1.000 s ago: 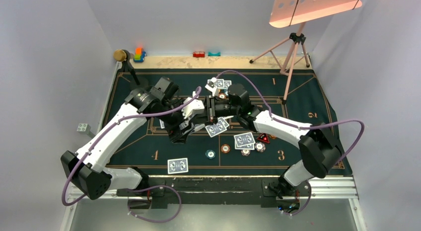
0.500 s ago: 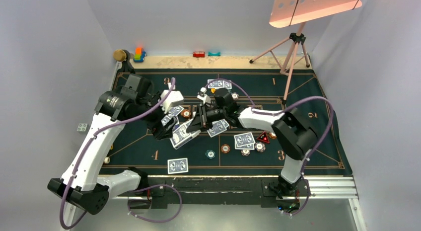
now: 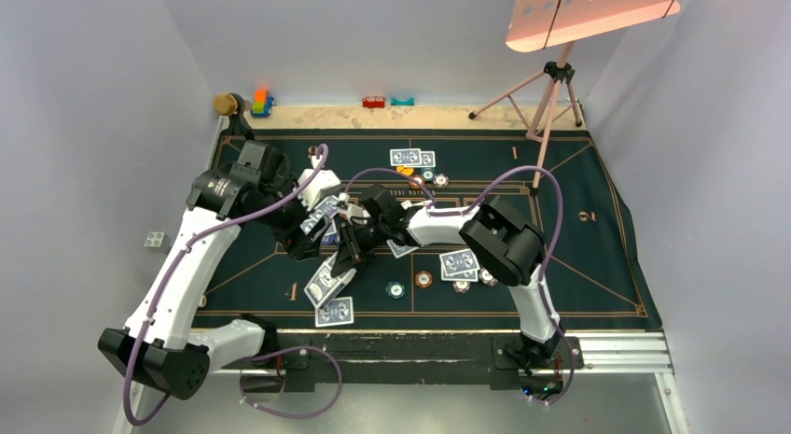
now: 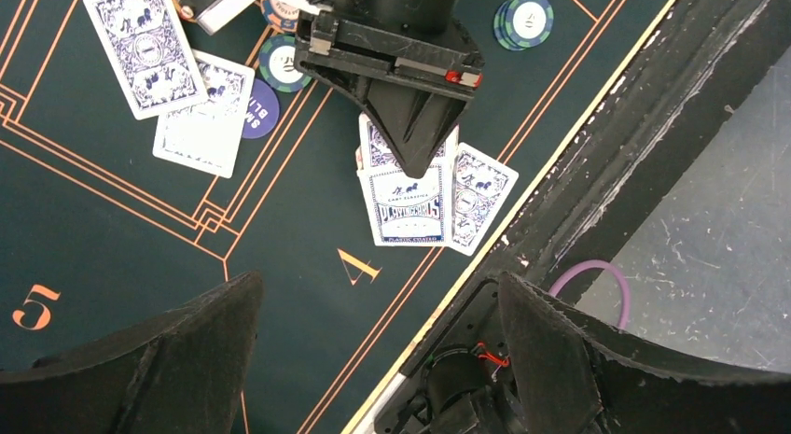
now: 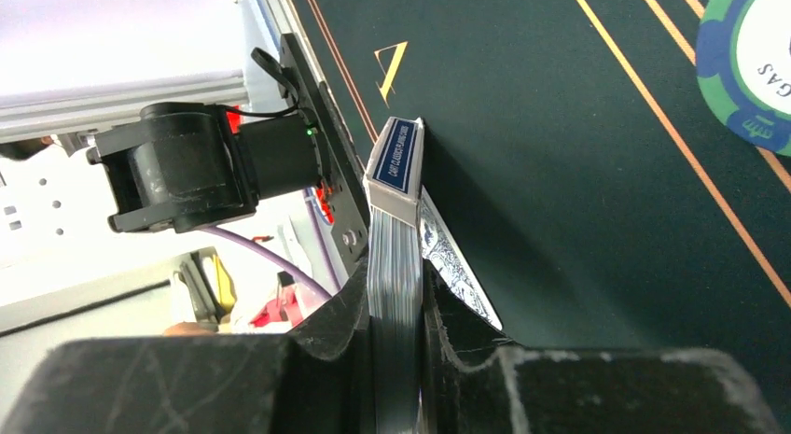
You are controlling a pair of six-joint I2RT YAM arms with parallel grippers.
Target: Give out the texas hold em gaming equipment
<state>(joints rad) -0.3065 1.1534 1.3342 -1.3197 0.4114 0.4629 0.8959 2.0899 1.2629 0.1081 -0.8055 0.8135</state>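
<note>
My right gripper [image 3: 347, 250] is shut on a deck of blue-backed playing cards [image 5: 395, 219], clamped on edge between its fingers [image 5: 350, 303]. From the left wrist the deck [image 4: 407, 203] hangs low over the green mat near the "4" mark, with one loose card [image 4: 480, 196] lying beside it. My left gripper [image 4: 373, 359] is open and empty, a short way left of the deck. Two more cards [image 4: 145, 47] lie flat further up the mat, with a blue chip [image 4: 265, 109] and a teal chip [image 4: 280, 64] next to them.
Other cards [image 3: 411, 158] lie at the far middle, and a pair [image 3: 459, 262] at the right with chips [image 3: 423, 279] and a teal chip [image 3: 395, 289]. The mat's near edge and black rail [image 4: 597, 173] run close to the deck. A tripod [image 3: 546, 107] stands at the back right.
My left gripper stayed open and drew back to the left. The right gripper carried the deck left and toward the near edge, down to the "4" mark.
</note>
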